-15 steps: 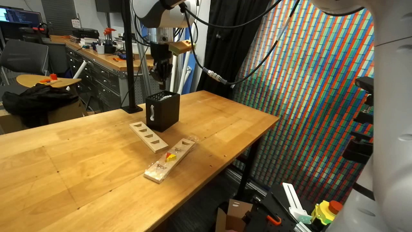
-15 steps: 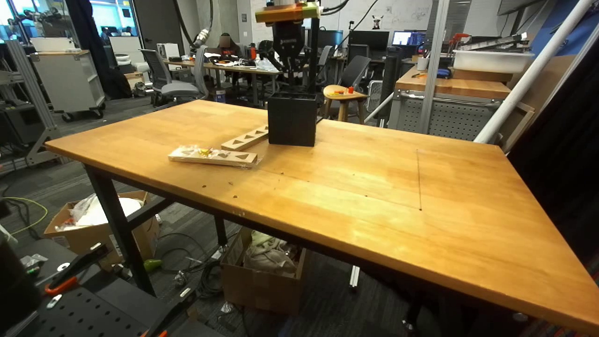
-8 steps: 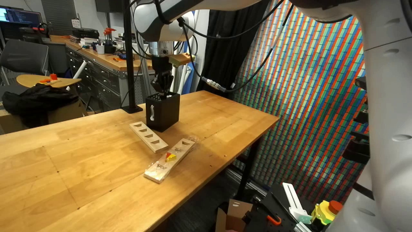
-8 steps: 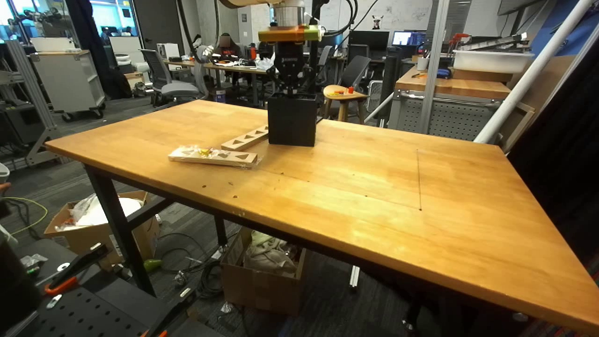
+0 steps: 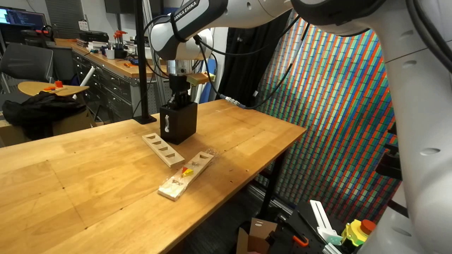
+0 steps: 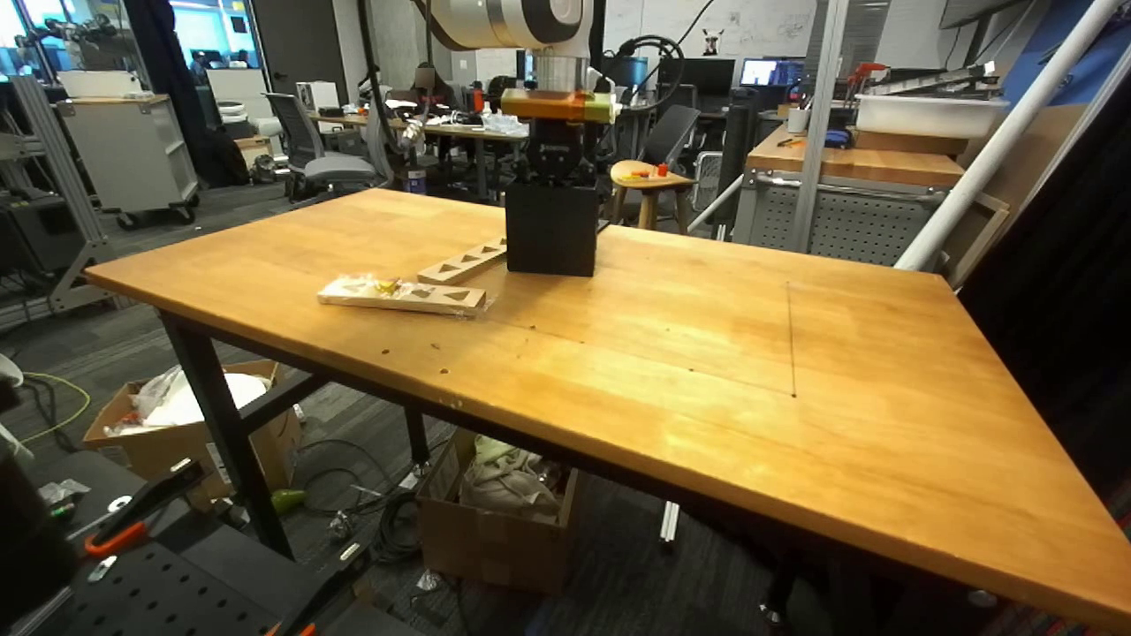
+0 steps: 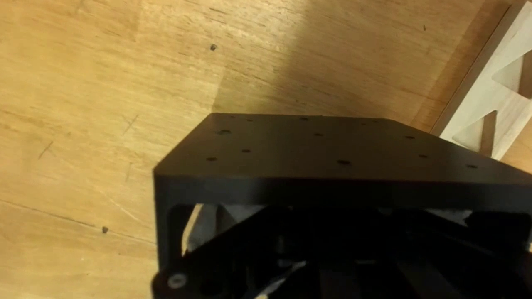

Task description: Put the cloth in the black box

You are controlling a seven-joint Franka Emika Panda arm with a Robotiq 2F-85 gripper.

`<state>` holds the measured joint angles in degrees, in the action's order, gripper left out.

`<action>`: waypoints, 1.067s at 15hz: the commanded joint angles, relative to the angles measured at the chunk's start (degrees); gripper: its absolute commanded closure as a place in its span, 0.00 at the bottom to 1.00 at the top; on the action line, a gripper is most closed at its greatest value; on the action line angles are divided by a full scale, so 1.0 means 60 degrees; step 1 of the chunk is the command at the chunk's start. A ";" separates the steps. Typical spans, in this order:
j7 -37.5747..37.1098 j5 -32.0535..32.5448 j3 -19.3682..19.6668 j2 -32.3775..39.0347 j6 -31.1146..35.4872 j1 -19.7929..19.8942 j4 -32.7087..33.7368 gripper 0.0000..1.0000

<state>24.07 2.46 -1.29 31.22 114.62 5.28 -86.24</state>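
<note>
Partly inside the black box (image 5: 179, 123) near the table's far edge (image 6: 442, 203), the gripper (image 5: 179, 100), its fingers together, could snag on lifting and topple it.

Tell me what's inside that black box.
The gripper reaches into the black box. Past it, the wrist view shows pale patches, possibly the cloth. The gripper and box hide the rest, including whether anything is held.

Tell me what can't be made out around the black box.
Gripper: lower end hidden by the black box in both exterior views, dark and only faintly visible in the wrist view.
Pale material inside: wrist view, partly covered by the gripper; unclear what.
Slotted board: cut off by the wrist view's right edge.
</note>
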 commanded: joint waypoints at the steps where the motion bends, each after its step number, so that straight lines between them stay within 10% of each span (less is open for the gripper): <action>1: 0.0446 -0.0466 -0.0260 0.0721 -0.0146 0.0237 0.0542 0.99; 16: 0.0571 -0.0495 -0.0283 -0.1219 -0.0147 0.0055 -0.0576 0.99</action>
<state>27.35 -2.29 -3.06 30.93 112.06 6.36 -85.13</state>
